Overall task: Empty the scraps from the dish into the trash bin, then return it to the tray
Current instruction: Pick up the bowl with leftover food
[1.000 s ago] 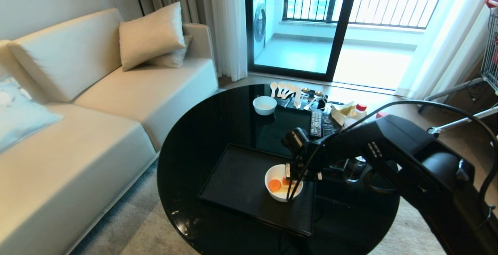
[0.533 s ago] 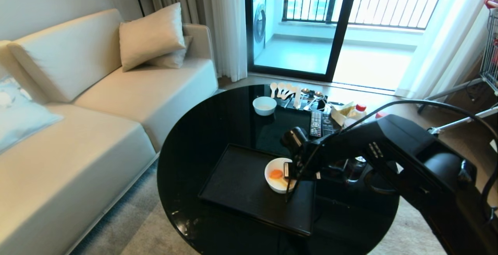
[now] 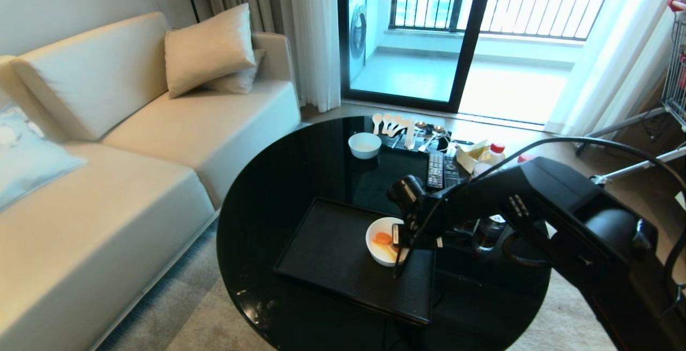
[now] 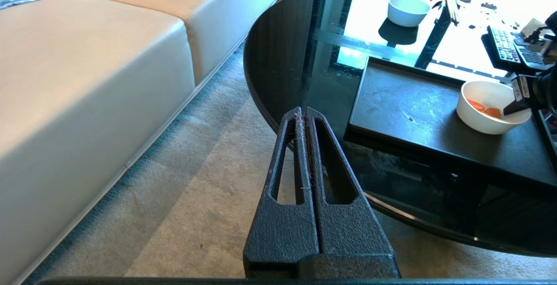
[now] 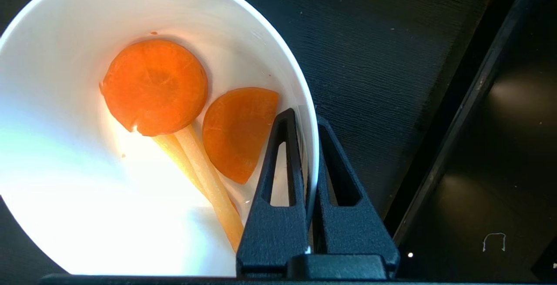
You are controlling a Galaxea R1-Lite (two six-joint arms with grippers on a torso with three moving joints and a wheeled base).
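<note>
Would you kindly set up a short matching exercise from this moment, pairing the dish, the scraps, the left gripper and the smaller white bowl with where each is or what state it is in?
Things:
1. dish
2. scraps
3. left gripper
4. smaller white bowl

Places or states:
A. shut, off the table over the carpet
B. at the far side of the table, near the spoons
C. on the tray, rim pinched by the right gripper
D. lying inside the dish

Pairs: 1-C, 2-D, 3-A, 4-B
</note>
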